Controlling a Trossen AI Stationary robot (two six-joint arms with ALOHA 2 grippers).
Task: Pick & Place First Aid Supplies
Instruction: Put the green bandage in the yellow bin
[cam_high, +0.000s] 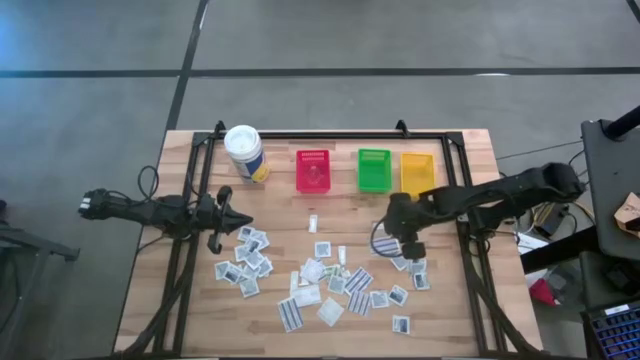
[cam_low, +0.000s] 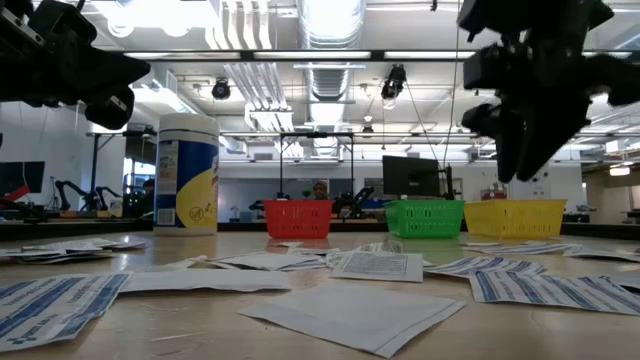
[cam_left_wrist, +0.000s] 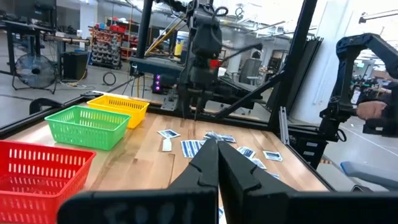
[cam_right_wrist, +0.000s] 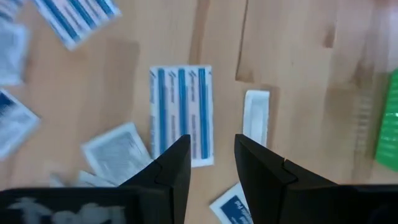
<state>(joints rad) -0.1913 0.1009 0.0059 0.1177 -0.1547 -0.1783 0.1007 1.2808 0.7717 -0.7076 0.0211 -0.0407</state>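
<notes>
At the table's left side the left gripper (cam_high: 232, 212) waited with fingers pressed together, packets (cam_high: 245, 262) scattered just beside it. Farther right, the right gripper (cam_high: 400, 240) hung empty, fingers apart, over a blue-striped packet (cam_right_wrist: 181, 109), likely lining up a pick; the bins (cam_high: 372, 170) stood beyond.

In the high view, the surface (cam_high: 180, 300) fills the middle of the frame. Along its upper edge stand a canister (cam_high: 244, 152) at the left, then three bins (cam_high: 372, 171) side by side toward the right. The packets (cam_high: 300, 275) lie scattered across the lower middle. The left gripper (cam_high: 232, 212) sits at centre left, beside the packets' left end; the right gripper (cam_high: 396, 240) hangs over their right end, below the bins.
</notes>
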